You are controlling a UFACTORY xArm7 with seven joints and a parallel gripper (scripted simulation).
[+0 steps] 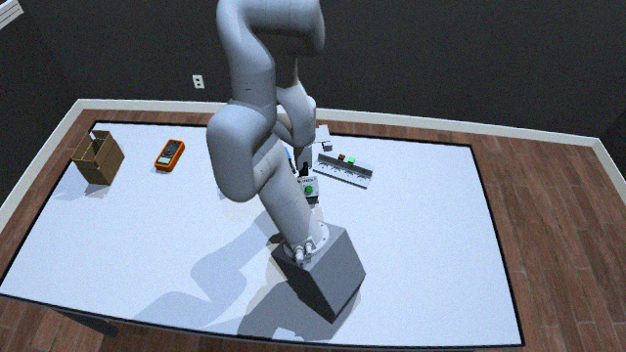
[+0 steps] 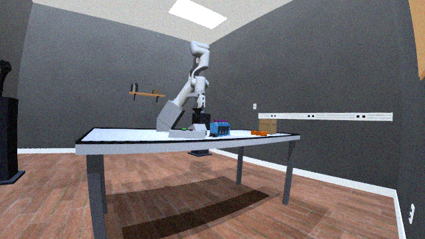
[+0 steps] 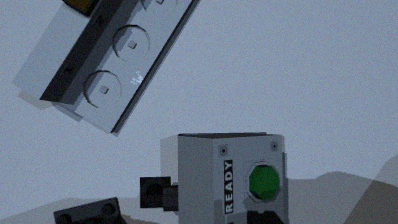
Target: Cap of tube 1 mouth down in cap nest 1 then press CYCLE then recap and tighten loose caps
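From the outside camera, the low grey cap tray (image 2: 186, 133) lies nearest, close to the long desk edge on its side. Its green lamp (image 1: 351, 159) is lit, and the two cap nests the wrist camera shows hold nothing. Just beside it stands the blue decapping station (image 2: 220, 129), with purple caps (image 2: 220, 120) on top of its tubes; I cannot tell from here how tightly they sit.

Behind the tray is the key housing (image 3: 200, 170), near the middle of the desk, between the arm's base and that same long edge. The gripper (image 2: 199, 107) hangs right above it with its fingers pressed together on nothing, forming one blunt tip.

The green READY key (image 3: 263, 182) is what matters now. It is a many-sided button facing up on the housing's top, unlit as far as I can judge, with its label printed alongside. It lies almost straight under the fingertips, a little to one side. A small sideways correction and a downward push look like all that's needed. The CYCLE key is out of view.

A multimeter (image 1: 169, 154) and an open cardboard box (image 1: 98, 156) sit well apart, toward the far corner.
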